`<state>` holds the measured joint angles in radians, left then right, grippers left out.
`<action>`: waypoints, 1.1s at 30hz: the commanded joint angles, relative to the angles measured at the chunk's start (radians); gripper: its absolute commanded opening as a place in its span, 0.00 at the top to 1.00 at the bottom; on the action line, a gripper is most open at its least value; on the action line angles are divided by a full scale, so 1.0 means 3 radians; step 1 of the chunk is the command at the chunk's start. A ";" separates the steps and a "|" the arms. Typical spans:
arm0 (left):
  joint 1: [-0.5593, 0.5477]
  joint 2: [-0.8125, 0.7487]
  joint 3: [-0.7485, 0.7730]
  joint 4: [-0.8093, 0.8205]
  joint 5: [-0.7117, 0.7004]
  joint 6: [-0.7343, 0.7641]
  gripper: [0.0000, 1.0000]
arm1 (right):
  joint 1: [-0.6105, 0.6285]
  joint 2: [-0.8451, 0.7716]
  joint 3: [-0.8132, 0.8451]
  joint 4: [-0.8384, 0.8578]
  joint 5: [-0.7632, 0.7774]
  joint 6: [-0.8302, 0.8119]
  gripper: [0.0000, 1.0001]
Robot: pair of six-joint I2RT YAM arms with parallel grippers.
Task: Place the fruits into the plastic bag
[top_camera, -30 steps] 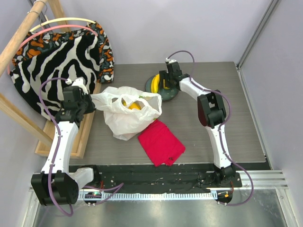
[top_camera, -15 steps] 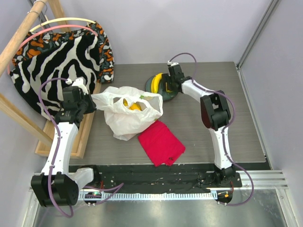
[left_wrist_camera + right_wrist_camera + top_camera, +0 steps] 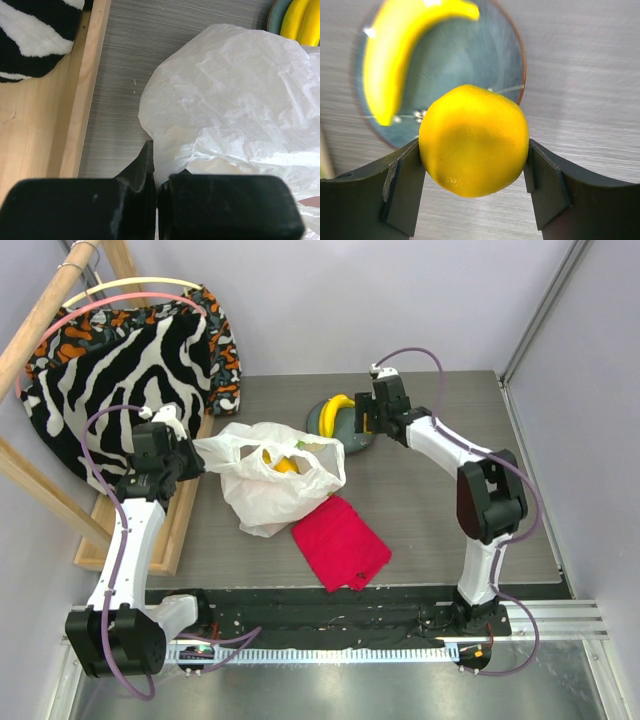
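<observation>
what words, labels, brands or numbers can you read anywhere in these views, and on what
None: no word, label, brand or number can be read in any view. The plastic bag, the red cloth, the plate and the yellow fruit in the right pincer bear no lettering that shows.

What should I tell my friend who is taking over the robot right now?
Left gripper: jaws shut on the plastic bag at its edge.
Right gripper: jaws shut on a round yellow fruit over the rim of the plate.
Done: some yellow fruit lies in the bag.
Left: put the held fruit in, then the banana on the plate.
</observation>
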<state>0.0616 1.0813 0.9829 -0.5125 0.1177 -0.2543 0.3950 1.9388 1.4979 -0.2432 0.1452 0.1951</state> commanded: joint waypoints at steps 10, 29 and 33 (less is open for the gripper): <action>0.0015 -0.0030 0.0058 0.0123 0.0083 -0.0017 1.00 | 0.0033 -0.1323 -0.0518 0.0769 -0.0584 0.0045 0.61; 0.0015 -0.0010 0.0052 0.0133 0.0083 -0.0032 1.00 | 0.0386 -0.1871 -0.0728 0.0831 -0.1634 -0.0241 0.61; 0.0015 -0.0015 0.0052 0.0133 0.0078 -0.0027 1.00 | 0.0457 -0.1810 -0.0693 0.0831 -0.1573 -0.0277 0.61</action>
<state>0.0616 1.0817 0.9829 -0.5125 0.1326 -0.2577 0.5106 1.4090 1.2781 -0.0319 -0.3107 0.1390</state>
